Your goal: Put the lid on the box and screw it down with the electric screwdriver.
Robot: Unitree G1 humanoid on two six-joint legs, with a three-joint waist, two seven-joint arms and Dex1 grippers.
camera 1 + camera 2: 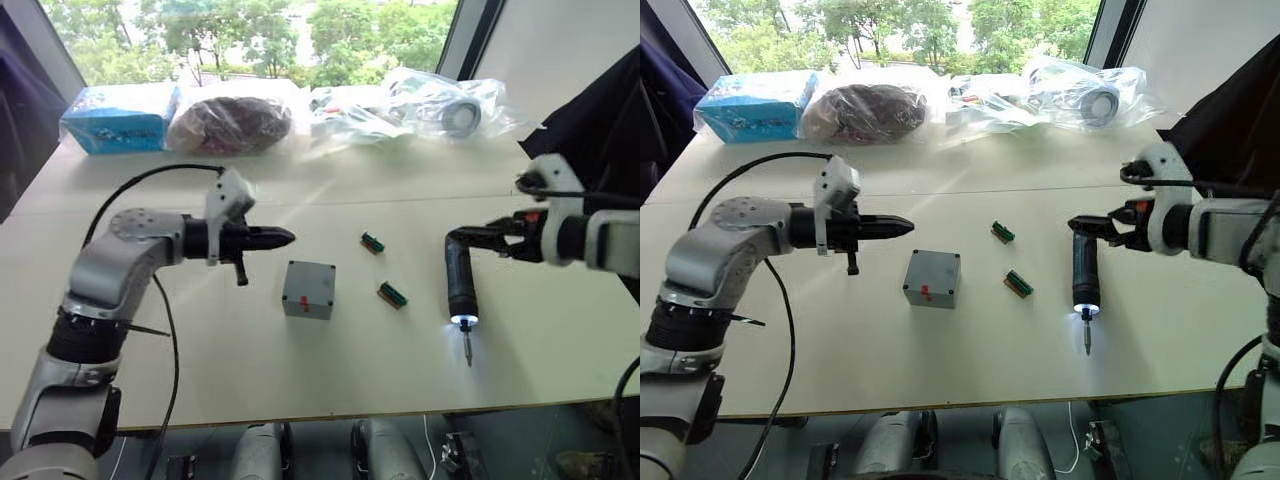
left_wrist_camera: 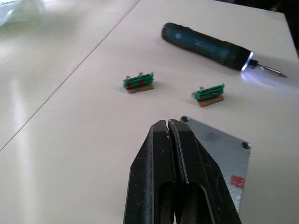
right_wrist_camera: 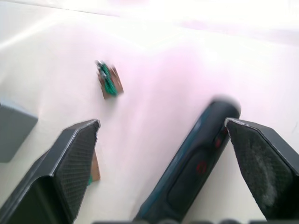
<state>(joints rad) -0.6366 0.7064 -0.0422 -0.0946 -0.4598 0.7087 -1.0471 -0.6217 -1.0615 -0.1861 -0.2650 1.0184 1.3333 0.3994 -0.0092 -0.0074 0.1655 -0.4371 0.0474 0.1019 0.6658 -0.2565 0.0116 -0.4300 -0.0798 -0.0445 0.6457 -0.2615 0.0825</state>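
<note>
The grey box [image 1: 309, 290], with a red dot on its front wall, stands mid-table. Its flat top with corner holes [image 2: 219, 142] looks like the lid resting on it, though I cannot tell this for sure. My left gripper [image 1: 285, 237] hovers shut and empty just left of and behind the box. To the right, the electric screwdriver [image 1: 460, 280] lies on the table with its white light on and its bit pointing toward the front edge. My right gripper [image 3: 162, 122] is open well above the tool's rear end, its fingers not around the handle [image 3: 191, 172].
Two small green-and-tan blocks [image 1: 373, 242] [image 1: 392, 294] lie between box and screwdriver. Along the table's far edge sit a blue carton [image 1: 120, 118], a dark bundle in plastic [image 1: 235, 118] and clear bags [image 1: 440, 100]. Dark cloth [image 1: 600, 110] hangs at the far right.
</note>
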